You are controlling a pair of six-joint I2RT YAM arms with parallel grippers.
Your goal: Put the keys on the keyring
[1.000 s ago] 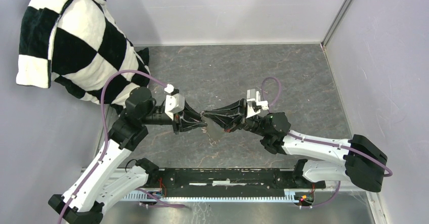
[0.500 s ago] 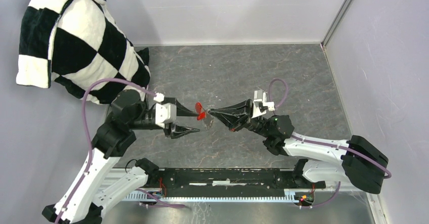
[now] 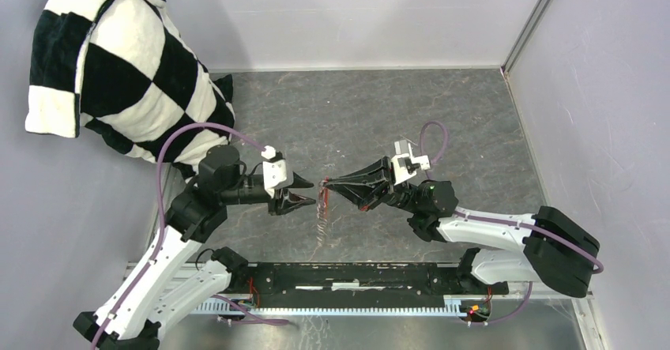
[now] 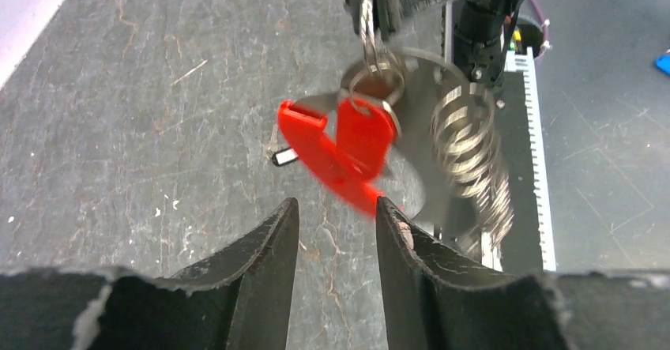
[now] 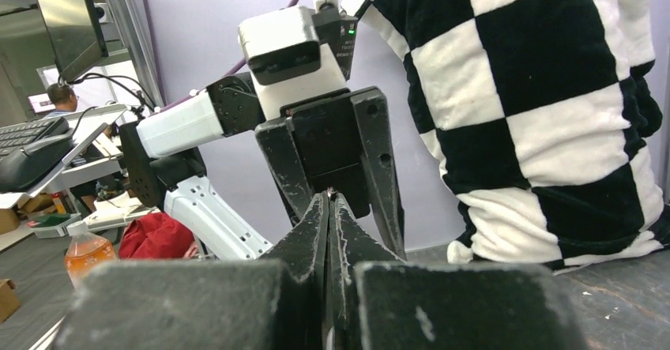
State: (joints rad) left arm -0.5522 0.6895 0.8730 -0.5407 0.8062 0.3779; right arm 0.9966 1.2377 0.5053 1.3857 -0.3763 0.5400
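Two red pieces hang together in mid-air between my arms: the long red fob [image 4: 316, 148] and, touching it, the squarer red-headed key [image 4: 367, 133], both hanging from the thin keyring [image 4: 378, 77]. My right gripper [image 3: 325, 182] is pinched tight on the keyring's upper metal, so the cluster dangles free beneath its tips. My left gripper [image 4: 336, 208] faces it with jaws partly apart and nothing between them. What looks like the black-headed key [image 4: 283, 158] lies on the table [image 4: 118, 129] below, though it is too small to be sure. I judge all of this light, hard, slick and apt to swing — so I'd take a key by its plastic head, flat across the pads, not by the blade.
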